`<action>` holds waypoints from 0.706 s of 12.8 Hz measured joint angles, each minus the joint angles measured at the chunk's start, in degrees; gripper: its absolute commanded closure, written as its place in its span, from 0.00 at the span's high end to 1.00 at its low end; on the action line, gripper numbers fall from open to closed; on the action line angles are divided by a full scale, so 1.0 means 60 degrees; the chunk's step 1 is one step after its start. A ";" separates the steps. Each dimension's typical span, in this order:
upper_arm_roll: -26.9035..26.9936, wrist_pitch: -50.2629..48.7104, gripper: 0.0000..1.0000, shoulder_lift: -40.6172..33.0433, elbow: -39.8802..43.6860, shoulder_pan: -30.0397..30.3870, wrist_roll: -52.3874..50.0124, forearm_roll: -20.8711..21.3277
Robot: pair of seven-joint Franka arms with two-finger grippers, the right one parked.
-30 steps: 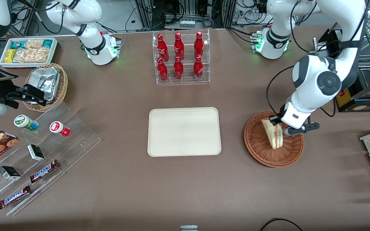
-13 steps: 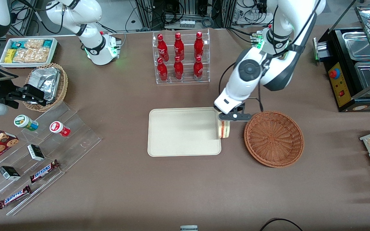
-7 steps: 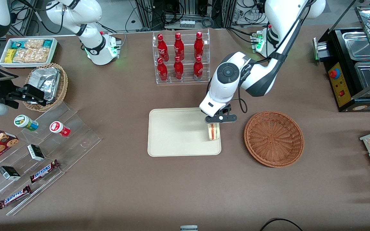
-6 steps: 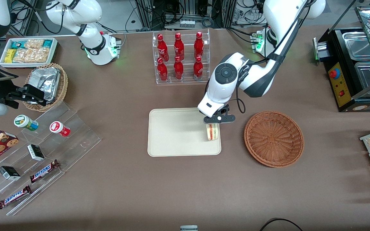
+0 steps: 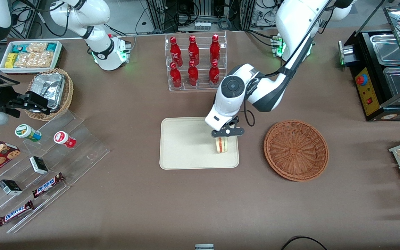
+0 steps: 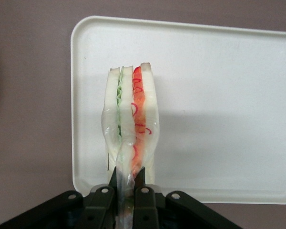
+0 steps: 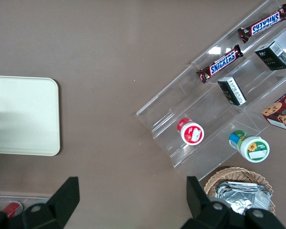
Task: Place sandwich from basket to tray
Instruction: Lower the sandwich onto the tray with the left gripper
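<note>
1. The working arm's black two-finger tool (image 5: 223, 136) is hanging over the flat rectangular cream-coloured plastic tray (image 5: 182, 152), above the part of it nearest the wide, shallow, reddish-brown woven wicker basket (image 5: 296, 150).
2. The tool is pinching the small triangular white-bread sandwich (image 5: 221, 145), its fingers (image 6: 144, 196) drawn in tight on the clear wrap and the bread's narrow end, so the jaws are standing nearly closed with the wedge squeezed between them.
3. The sandwich is hanging edge-on below the tool, showing its red filling layer and its pale green one between the white slices in the wrist view (image 6: 131, 138); whether it is touching the tray or floating just above it cannot be told.
4. The tray (image 6: 219, 109) is lying flat on the brown counter (image 5: 200, 201), with its low raised rim showing all round.
5. The wicker basket is sitting on the counter just beside the tray, toward the working arm's end, apart from it and with nothing showing inside.
6. A clear acrylic rack of red bottles (image 5: 196, 62) is standing farther from the front camera than the tray.
7. A smaller tan wicker basket holding crinkled silver foil (image 5: 50, 91) is resting toward the parked arm's end of the counter.
</note>
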 measured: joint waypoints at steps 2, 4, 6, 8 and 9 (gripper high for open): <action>-0.0095 0.0001 0.00 0.0302 0.0125 -0.0006 0.0037 0.0050; -0.0218 0.0001 0.00 0.0536 0.0309 -0.0010 0.0083 0.0062; -0.0289 0.0001 0.00 0.0655 0.0427 -0.0017 0.0096 0.0078; -0.0304 0.0001 0.00 0.0737 0.0522 -0.0084 0.0113 0.0105; -0.0304 0.0001 0.00 0.0761 0.0547 -0.0122 0.0123 0.0190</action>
